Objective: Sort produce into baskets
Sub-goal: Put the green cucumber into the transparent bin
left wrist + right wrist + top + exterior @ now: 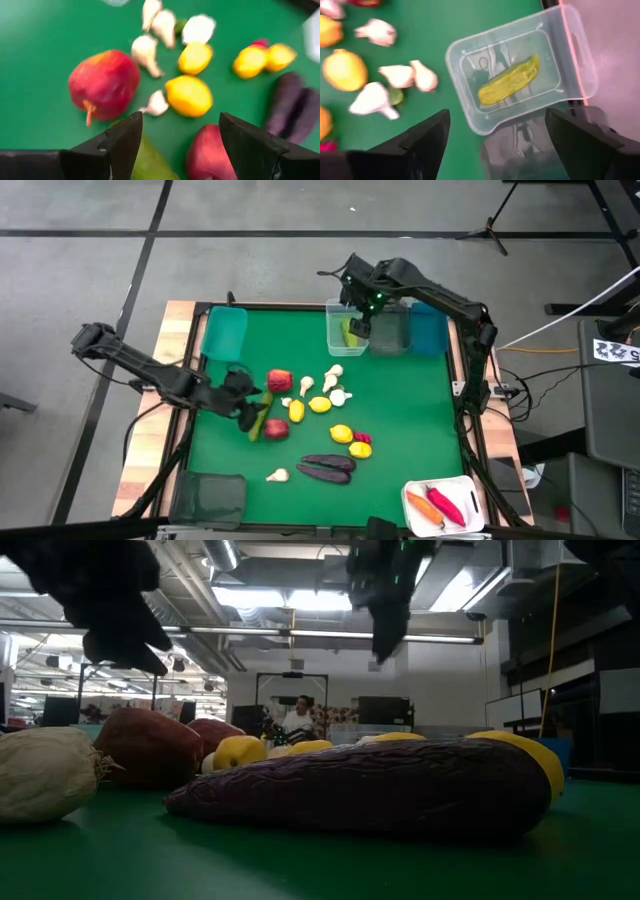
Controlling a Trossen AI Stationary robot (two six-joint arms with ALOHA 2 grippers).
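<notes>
At twelve o'clock on the green mat, the right gripper point(357, 315) hangs spread and empty over the clear basket point(572, 37), where a green cucumber point(510, 80) lies flat on the floor, apparently just dropped there. Toward nine o'clock, the left gripper point(175, 145) hovers with fingers parted above a second cucumber point(260, 420) between two red apples point(102, 82), likely lining up a pick. Lemons point(319, 405), garlic and eggplants lie loose mid-mat.

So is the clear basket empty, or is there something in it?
Not empty. The clear basket holds one green cucumber lying flat on its bottom; the right claw hangs open above it, holding nothing.
</notes>
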